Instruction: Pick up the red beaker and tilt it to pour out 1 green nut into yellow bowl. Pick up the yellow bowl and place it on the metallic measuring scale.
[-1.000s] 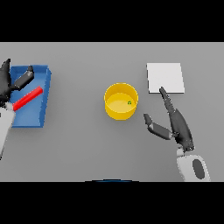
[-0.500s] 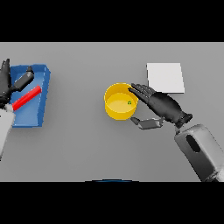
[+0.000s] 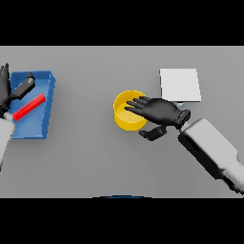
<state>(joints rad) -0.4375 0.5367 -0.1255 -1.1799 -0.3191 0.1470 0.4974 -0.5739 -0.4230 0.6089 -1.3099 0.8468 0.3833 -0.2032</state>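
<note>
right hand [image 3: 159, 112] over yellow bowl [image 3: 125, 119], fingers [image 3: 136, 104] spread

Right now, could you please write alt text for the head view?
The right hand reaches over the yellow bowl, fingers spread across its rim. The white scale lies beyond it; at far left, the left hand rests by a blue tray holding the red beaker.

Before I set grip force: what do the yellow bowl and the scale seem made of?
Yellow bowl: looks like smooth matte plastic, with uniform colour and no glints, though that is uncertain. Scale: flat pale grey plate, possibly brushed metal, but no reflections confirm it.
</note>
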